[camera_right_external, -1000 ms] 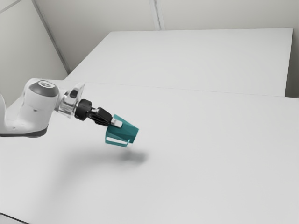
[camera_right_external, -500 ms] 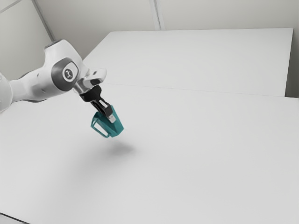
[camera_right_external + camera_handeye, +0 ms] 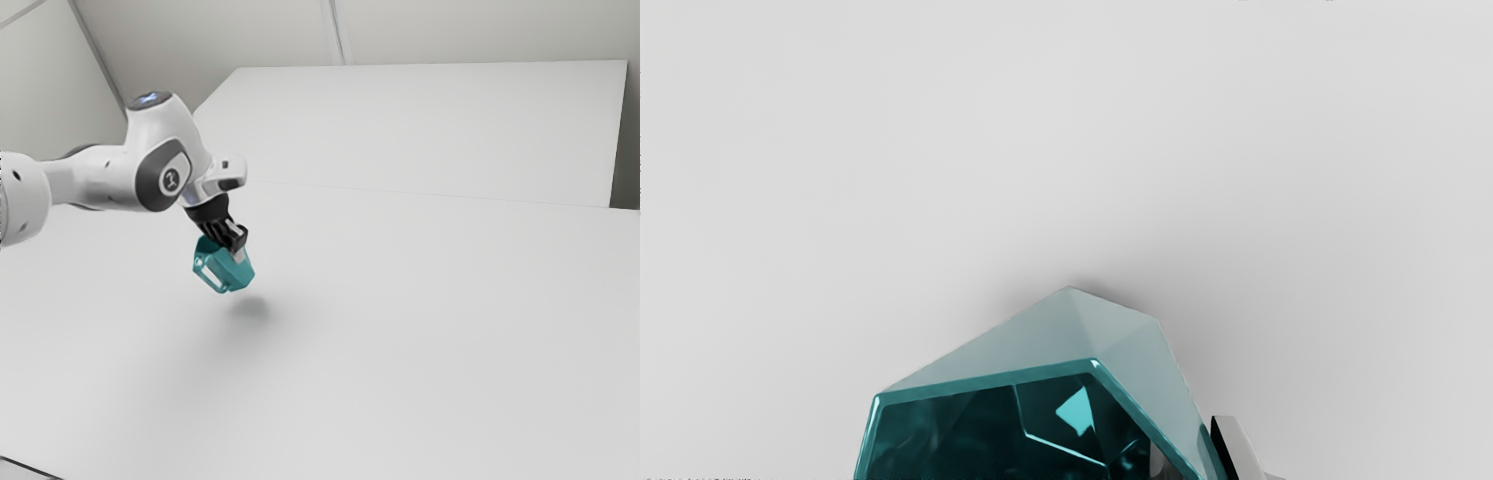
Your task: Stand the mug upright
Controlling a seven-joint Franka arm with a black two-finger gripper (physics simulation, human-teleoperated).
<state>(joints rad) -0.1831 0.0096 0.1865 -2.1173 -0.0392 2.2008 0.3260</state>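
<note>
While my gripper (image 3: 239, 254) pinches the mug (image 3: 228, 272) by its wall above the table (image 3: 420, 340), its long axis tilts, mouth up toward the exterior view's left, base down-right; lowering should await levelling that base.

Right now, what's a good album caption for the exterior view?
The gripper holds a tilted teal mug above the white table.
</note>
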